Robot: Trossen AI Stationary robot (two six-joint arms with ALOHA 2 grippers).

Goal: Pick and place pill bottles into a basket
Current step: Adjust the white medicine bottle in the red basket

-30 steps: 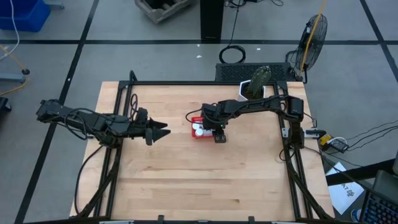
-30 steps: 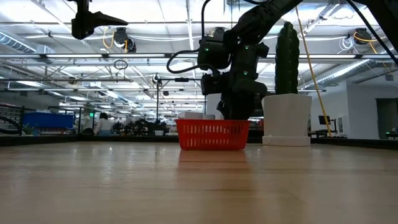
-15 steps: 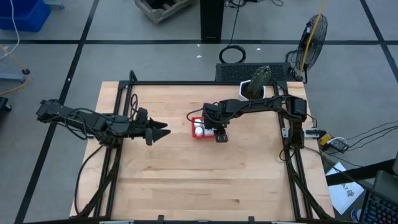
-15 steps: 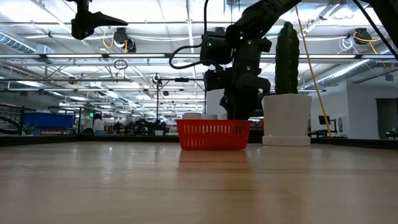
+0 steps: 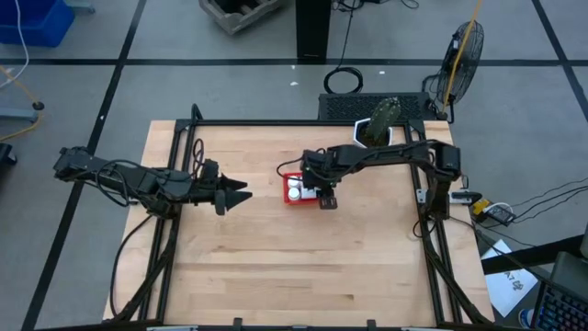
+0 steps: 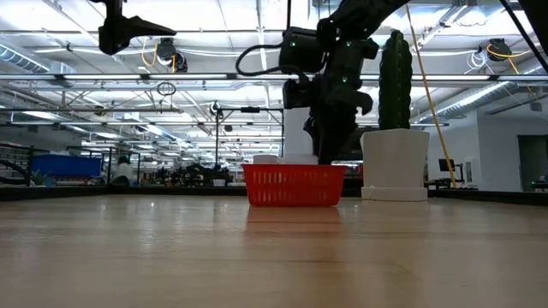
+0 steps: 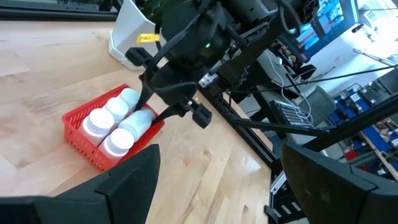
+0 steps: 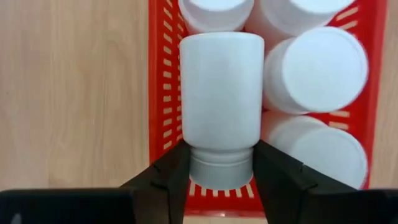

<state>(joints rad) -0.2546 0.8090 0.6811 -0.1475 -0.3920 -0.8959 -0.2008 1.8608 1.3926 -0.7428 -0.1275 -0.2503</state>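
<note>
The left gripper [image 5: 241, 195] hangs over the left half of the bench [image 5: 276, 276], well apart from the basket, its fingers spread wide with nothing between them. To its right, about mid-bench and a little toward the far edge, sits the red basket [image 5: 296, 190], standing alone on the bare wood. Inside it, white pill bottles [image 7: 112, 124] lie packed side by side, caps showing; at least four can be made out in the left wrist view. The right arm reaches in from the right side of the bench, and the right gripper [image 8: 222, 171] is over the basket's right end, fingers clamped on the cap end of one bottle [image 8: 221, 93]. That held bottle points away from the gripper and hangs just above the basket, over its inside and beside the bottles already in it; whether it touches them cannot be told. In the low view the right gripper [image 6: 325, 141] stands just above the basket's rim. Farther right, at the far right corner of the bench, a white pot [image 6: 394, 164] holds a tall green cactus [image 6: 395, 77], just beside the basket but apart from it.
</note>
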